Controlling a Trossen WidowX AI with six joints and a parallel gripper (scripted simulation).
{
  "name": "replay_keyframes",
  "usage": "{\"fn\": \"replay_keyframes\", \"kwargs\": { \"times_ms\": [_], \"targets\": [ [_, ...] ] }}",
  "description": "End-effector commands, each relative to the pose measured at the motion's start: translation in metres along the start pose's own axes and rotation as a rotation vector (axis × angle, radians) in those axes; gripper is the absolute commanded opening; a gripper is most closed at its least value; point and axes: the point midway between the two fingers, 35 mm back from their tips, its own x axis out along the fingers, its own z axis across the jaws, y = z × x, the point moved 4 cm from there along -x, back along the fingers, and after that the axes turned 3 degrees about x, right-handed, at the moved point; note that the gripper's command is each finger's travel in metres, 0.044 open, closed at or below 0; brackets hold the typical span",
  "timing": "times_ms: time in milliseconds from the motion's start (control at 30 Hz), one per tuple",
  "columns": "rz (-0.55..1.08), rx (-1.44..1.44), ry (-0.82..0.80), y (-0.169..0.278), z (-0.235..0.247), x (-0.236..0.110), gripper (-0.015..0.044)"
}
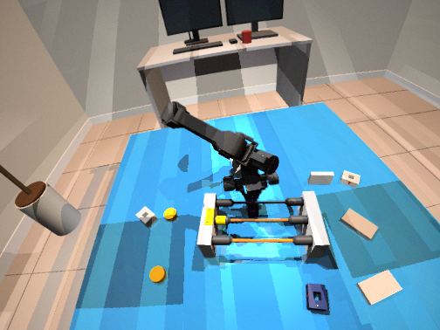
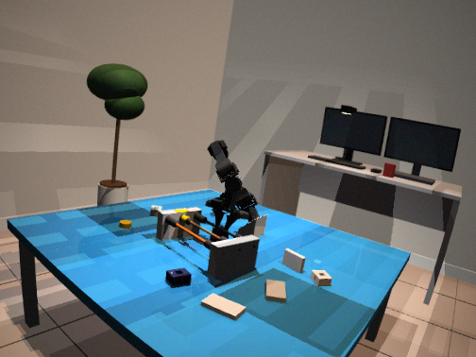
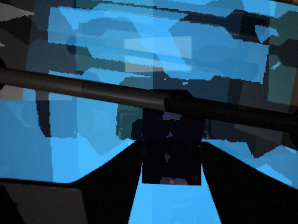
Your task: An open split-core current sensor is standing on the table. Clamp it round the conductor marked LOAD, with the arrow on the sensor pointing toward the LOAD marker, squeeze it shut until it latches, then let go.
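A white-ended rack (image 1: 314, 218) (image 2: 233, 257) holds three conductors: a black one (image 1: 262, 202) (image 3: 100, 92) at the back and two orange ones (image 1: 262, 220) (image 1: 262, 240) in front. A yellow marker (image 1: 209, 216) sits on the rack's left end. The dark split-core current sensor (image 1: 253, 212) (image 3: 171, 150) sits on the back black conductor. My gripper (image 1: 254, 209) (image 2: 223, 226) (image 3: 171, 146) reaches down over it. In the wrist view both fingers press against the sensor's sides. The sensor's arrow is not visible.
A dark blue block with a hole (image 1: 317, 297) (image 2: 178, 277) lies in front of the rack. Tan blocks (image 1: 359, 223) (image 1: 379, 285) (image 1: 320, 177) and a small cube (image 1: 350, 178) lie to the right. Two yellow discs (image 1: 157, 274) (image 1: 170, 213) and a cube (image 1: 146, 215) lie to the left.
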Motion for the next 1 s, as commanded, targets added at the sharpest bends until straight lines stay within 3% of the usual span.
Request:
{"fn": "replay_keyframes", "kwargs": {
  "times_ms": [0,200,500,700,967],
  "targets": [
    [0.000,0.002,-0.001,0.000,0.000,0.000,0.0152],
    [0.000,-0.003,0.000,0.011,0.002,-0.003,0.0000],
    [0.001,-0.006,0.004,0.050,0.005,-0.013,0.0000],
    [0.001,-0.006,0.005,0.053,0.005,-0.013,0.0000],
    [-0.003,-0.008,0.005,0.049,0.005,-0.013,0.0210]
  ]
}}
